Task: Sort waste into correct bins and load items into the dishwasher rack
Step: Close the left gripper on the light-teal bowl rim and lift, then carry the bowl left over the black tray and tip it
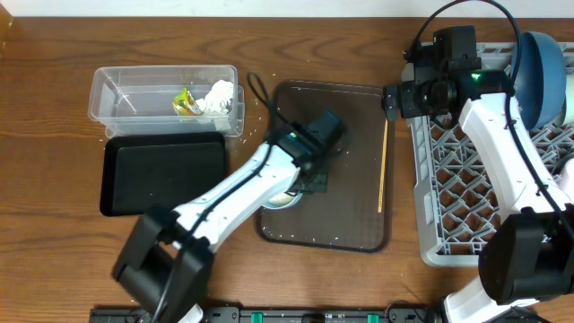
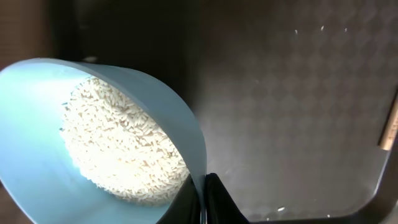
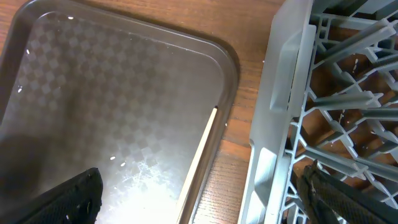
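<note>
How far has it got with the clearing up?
Done: napkin and wrapper lie in the tub; the blue bowl sits in the rack. In hand: the left gripper pinches the rim of a pale bowl full of rice, over the brown tray. Left: emptying the rice, racking that bowl and the chopstick lying on the tray. The right gripper hangs open and empty by the rack.

- pale mint bowl [image 2: 31, 137]: filled w/ heap of white rice [image 2: 118, 143]; seen at near-L part of brown tray [image 1: 345, 117]; rim pinched by left gripper [image 2: 204, 200], fingers closed on it.
- chopstick [image 1: 383, 168]: thin, wooden, laid flat lengthwise along tray's R edge.
- clear tub [image 1: 126, 94]: far L of table; crumpled white napkin [image 1: 218, 95] + yellow-green wrapper [image 1: 186, 101] held in its R end.
- black tray [image 1: 161, 172]: shallow, set just in front of tub.
- grey rack [image 1: 448, 206]: R side of table; dark-blue bowl-plate [image 1: 543, 67] stood on edge in far part.
</note>
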`<state>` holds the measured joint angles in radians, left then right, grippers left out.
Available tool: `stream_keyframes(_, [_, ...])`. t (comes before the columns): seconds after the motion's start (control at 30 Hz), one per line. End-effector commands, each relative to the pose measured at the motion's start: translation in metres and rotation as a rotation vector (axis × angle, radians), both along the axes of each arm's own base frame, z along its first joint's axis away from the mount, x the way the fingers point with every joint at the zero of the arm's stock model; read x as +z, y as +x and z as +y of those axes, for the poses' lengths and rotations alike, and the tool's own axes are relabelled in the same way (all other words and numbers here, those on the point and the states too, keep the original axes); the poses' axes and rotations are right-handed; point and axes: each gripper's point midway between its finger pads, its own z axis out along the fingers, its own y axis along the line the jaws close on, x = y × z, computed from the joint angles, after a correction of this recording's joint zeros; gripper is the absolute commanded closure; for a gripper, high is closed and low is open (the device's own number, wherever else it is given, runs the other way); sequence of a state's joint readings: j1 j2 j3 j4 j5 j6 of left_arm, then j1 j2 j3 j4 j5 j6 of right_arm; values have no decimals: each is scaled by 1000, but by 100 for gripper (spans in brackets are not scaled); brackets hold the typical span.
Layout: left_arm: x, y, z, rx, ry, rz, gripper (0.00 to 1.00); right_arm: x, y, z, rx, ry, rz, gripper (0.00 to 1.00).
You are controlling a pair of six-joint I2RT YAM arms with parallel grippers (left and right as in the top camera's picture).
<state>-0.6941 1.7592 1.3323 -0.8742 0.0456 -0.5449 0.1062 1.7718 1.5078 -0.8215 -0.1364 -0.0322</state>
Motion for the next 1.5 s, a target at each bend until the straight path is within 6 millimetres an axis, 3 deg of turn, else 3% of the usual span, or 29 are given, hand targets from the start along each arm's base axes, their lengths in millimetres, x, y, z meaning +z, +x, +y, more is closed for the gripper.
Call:
stream_keyframes(0.0, [36,17,16,12,-32,-83,94,0,0,1,-13,-1,1,1])
stream_keyframes(0.3, [89,43,85,96,-146,-175,94,0,1,1,-14,-1,-1,1])
stream_keyframes(0.8, [117,64,182,167,-590,-212,94,0,0,-3,-23,-18,1,1])
stream_keyframes(1.0, [110,58,215,239,-723,-233,94,0,0,-2,-23,-17,1,1])
stream_keyframes(1.23, [105,54,234,261,-932,-278,94,0,0,-2,-22,-17,2,1])
stream_keyframes(1.47, [97,64,252,328,-1169,-286,94,-1,-1,-3,-22,-18,8,1])
